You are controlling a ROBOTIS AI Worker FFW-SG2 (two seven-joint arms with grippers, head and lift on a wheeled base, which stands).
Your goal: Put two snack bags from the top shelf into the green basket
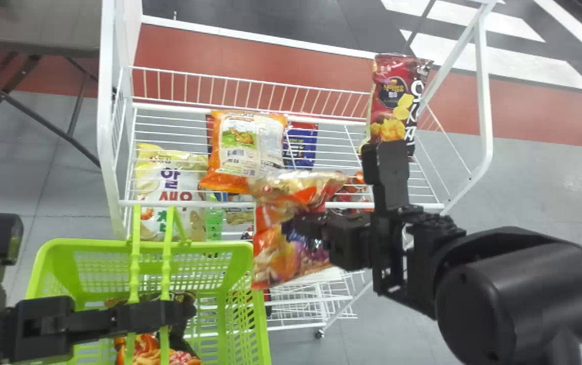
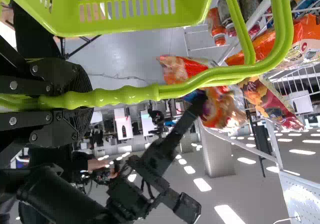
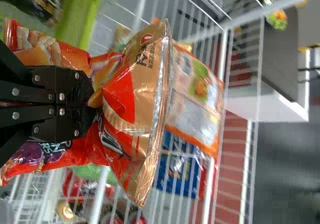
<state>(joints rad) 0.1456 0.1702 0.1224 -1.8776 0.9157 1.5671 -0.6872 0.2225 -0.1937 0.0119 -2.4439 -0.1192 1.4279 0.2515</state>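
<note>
"Grey floor (image 1: 534, 187) with 1 red band (image 1: 270, 61) lies behind the white rack (image 1: 104, 126). Locate the snack bag (image 1: 273, 258)."

"Before the rack's near rail, right of the green basket (image 1: 88, 245). Long axis tilted: gold end up, red end down."

"Gripper states?"

"Right gripper (image 1: 298, 225): closed on the bag, below its gold end. Left gripper (image 1: 171, 312): clamped on the basket's 2 handles (image 1: 135, 253)."

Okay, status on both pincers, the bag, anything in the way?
Left pincer: clamped on handles of green basket. Right pincer: holding orange snack bag, not basketed yet. Handles cross basket opening, may obstruct.
</note>
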